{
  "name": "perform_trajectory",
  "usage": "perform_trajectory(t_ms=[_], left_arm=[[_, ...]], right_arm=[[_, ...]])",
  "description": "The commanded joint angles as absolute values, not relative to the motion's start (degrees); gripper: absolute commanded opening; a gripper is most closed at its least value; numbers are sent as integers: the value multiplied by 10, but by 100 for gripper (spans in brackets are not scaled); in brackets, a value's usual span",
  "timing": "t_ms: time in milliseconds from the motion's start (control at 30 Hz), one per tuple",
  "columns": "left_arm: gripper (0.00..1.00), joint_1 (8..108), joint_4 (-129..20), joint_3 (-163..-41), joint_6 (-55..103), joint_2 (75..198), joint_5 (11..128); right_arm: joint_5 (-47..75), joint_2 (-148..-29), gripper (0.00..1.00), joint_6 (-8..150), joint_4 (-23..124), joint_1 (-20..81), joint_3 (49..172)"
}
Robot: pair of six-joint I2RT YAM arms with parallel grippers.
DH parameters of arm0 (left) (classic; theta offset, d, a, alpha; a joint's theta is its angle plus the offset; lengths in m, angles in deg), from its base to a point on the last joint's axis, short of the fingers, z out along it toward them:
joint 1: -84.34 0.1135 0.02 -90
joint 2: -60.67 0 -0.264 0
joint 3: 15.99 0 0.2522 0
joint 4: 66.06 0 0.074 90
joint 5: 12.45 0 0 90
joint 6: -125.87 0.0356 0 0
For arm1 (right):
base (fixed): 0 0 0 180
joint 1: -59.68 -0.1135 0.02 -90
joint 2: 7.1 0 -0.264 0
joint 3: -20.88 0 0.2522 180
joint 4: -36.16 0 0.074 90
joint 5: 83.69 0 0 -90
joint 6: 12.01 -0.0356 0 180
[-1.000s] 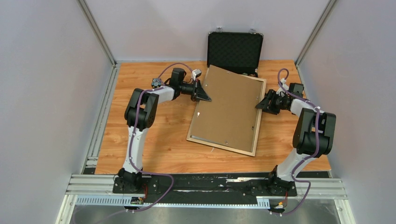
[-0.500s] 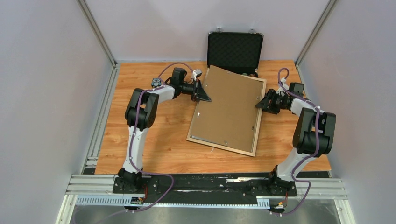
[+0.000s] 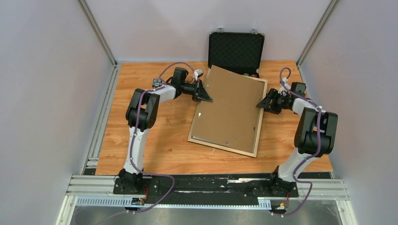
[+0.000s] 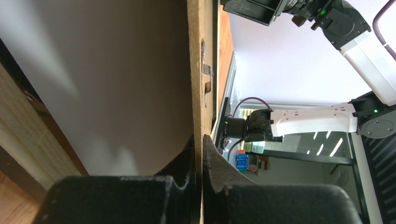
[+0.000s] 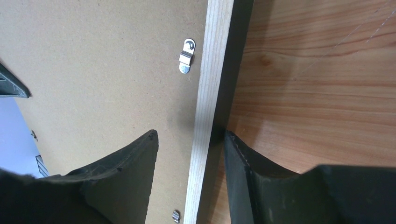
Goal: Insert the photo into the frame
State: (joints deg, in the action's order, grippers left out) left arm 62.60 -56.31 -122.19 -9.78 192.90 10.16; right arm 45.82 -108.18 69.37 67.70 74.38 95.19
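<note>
While the left gripper (image 3: 206, 97) reaches in from the left of the overhead view, its jaws are clenched flat on the left edge of the brown backing panel (image 3: 230, 110). The left wrist view shows that thin board edge-on between the closed fingers, and the board's left side looks raised off what is under it.

In the middle of the wooden table (image 3: 159, 140) lies the frame (image 3: 223, 148), back side up and turned slightly askew. Its pale wood rails show along the near and right edges of the panel. Behind it, at the far edge, stands an open black case (image 3: 236, 49).

The photo cannot be made out in any view. It cannot be told whether it already sits under the panel, so judging from this, the task is in its middle stage. The back of the frame is being opened or closed, and the turn clip (image 5: 187, 56) by the right rail is not locked over the frame.

On the right, the right gripper (image 3: 262, 104) has its jaws spread apart. They straddle the frame's right rail, one finger over the panel and one outside on the table, and grasp nothing.

Compared with a second ago, almost nothing differs. Panel, frame and left arm sit as they did, and the right gripper has shifted only a trace along the rail.
</note>
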Motion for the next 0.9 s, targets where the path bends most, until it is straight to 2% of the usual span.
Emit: perform_trajectory(t_ms=[0,700,867], left_arm=[[0,614,-576,-1241,-49,1931,116],[0,608,-618,-1211,-101,1930,147],[5,608,-611,-1199,-93,1924,162]], right_arm=[[480,-1086,52,689,671,741,976],[480,-1093,52,688,672,737,971],[480,-1094,52,688,671,737,969]])
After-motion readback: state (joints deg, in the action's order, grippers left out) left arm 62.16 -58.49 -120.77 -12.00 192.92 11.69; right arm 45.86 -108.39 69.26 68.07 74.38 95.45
